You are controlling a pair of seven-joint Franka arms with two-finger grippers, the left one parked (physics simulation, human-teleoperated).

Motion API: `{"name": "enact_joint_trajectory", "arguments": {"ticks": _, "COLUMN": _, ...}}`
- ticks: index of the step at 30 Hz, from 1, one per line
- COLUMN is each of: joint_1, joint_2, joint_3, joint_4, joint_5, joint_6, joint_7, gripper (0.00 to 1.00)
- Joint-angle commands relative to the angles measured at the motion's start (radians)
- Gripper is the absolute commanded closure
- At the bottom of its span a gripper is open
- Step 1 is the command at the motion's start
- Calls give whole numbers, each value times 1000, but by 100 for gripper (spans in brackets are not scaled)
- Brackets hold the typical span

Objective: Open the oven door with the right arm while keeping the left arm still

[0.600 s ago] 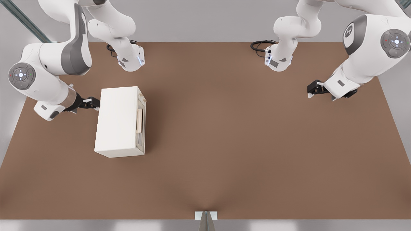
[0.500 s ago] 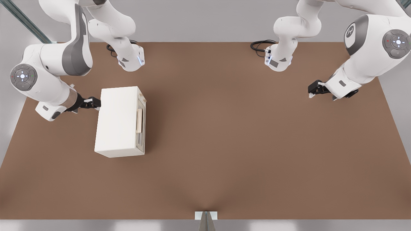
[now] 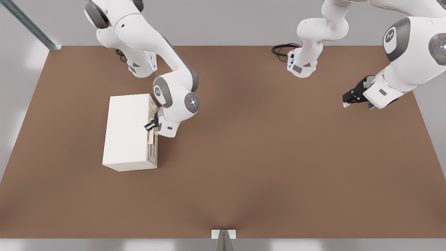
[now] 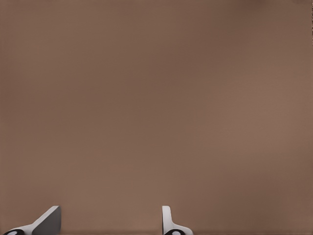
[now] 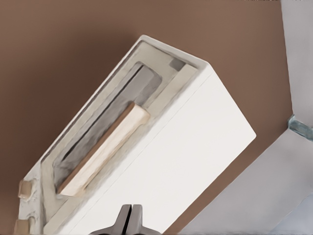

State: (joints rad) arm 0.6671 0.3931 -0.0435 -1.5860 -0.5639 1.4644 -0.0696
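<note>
Right arm's gripper at the oven door

Its fingers are pressed together, holding nothing, hovering above the oven top edge; the tan handle lies just beyond the fingertips, the door closed.

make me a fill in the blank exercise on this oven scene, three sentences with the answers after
1. The cream-white box oven stands on the flat ____ table.
2. In the right wrist view the black two-finger gripper has its fingers ____.
3. The pale tan bar handle lies across the oven door's dark glass ____, and the door is closed against the oven.

Missing words: brown; shut; window
</note>
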Motion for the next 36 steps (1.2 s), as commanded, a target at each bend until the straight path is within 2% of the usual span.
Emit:
{"name": "enact_joint_trajectory", "arguments": {"ticks": 1, "joint_1": 12, "joint_2": 32, "joint_3": -1, "joint_4": 6, "joint_5": -67, "joint_6": -1, "joint_7": 287, "gripper": 79}}
{"name": "enact_joint_trajectory", "arguments": {"ticks": 11, "joint_1": 11, "joint_2": 124, "joint_3": -1, "joint_4": -3, "joint_5": -93, "joint_6": 5, "joint_7": 495, "gripper": 79}}
{"name": "enact_joint_trajectory", "arguments": {"ticks": 36, "joint_1": 5, "joint_2": 151, "joint_3": -6, "joint_4": -55, "joint_5": -93, "joint_6": 1, "joint_7": 495, "gripper": 79}}
